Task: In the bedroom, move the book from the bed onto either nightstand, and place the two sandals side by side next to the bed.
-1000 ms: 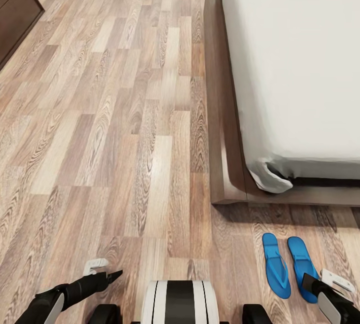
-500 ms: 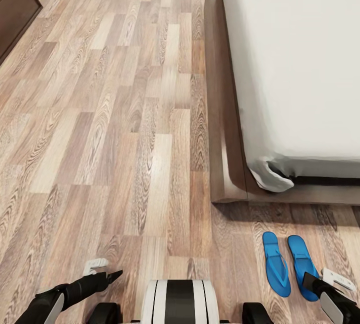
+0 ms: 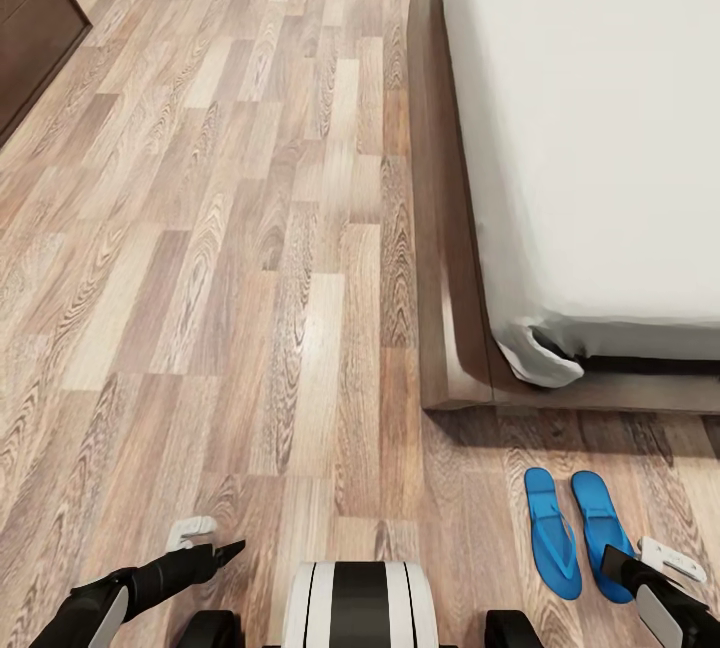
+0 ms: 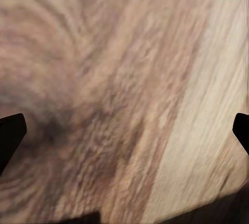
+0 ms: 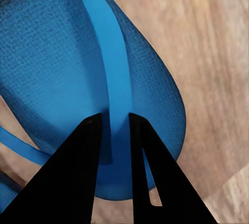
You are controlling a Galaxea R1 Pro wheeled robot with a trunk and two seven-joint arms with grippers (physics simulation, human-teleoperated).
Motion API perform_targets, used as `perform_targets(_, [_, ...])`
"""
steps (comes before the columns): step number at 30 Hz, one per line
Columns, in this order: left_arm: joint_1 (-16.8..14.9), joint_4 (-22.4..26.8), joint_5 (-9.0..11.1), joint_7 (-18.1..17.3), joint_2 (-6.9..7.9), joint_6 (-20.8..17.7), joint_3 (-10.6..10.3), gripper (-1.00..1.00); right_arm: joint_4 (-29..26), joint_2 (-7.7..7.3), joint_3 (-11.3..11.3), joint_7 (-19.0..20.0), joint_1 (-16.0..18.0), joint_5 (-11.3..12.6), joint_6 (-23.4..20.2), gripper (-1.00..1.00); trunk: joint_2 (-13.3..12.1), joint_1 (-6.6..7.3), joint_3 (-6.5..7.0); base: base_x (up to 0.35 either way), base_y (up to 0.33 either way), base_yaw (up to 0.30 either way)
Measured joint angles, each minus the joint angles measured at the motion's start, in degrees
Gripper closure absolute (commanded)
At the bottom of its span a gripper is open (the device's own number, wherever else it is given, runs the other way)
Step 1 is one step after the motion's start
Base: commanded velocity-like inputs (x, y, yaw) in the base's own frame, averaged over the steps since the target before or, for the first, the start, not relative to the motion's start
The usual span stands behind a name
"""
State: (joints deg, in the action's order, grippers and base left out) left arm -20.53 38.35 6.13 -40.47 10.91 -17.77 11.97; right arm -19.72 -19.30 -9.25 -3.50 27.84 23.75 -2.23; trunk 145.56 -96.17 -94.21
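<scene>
two sandals (image 3: 578, 530), bright blue, lie flat on the wood floor (image 3: 240, 258) side by side, toes away from the foot end of the bed (image 3: 600, 128), just off its dark frame corner. so the sandal half of the task looks about done, judging by how they lie: paired, parallel, close to the bed.

right gripper (image 3: 642, 562) sits at the toe end of the right-hand sandal. in the right wrist view the two black fingers (image 5: 83, 182) stand nearly together, a narrow gap between them, and a blue strap (image 5: 111, 79) runs down into that gap. looks like the fingers pinch the strap or have it just between them; cannot tell for sure whether they press on it or are merely around it. the sandal sole (image 5: 57, 79) spreads out beyond the fingertips, floor past it on the far side.

left gripper (image 3: 205, 540) hangs low over bare floor, well apart from the sandals. in the left wrist view the fingertips (image 4: 10, 136) show at opposite edges, wide apart, with wood grain between them and nothing held.

the book: no sign on the stretch of off-white mattress in the head view, so its place is unknown from here. no nightstand in sight either. dark furniture (image 3: 30, 28) at far left of the floor, too cropped to name.

left to do, as a guess: let go of the strap if held, then find the book and put it on a nightstand.
</scene>
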Motion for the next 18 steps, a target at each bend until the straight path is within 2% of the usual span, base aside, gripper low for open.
perform_targets(18, [0.0,0.0,0.0,0.0,0.0,0.0,0.0,-1.0,-0.1,0.02,0.0,0.2,0.0,0.2,0.0,1.0,0.0,0.02,0.22,0.0,0.0,0.0])
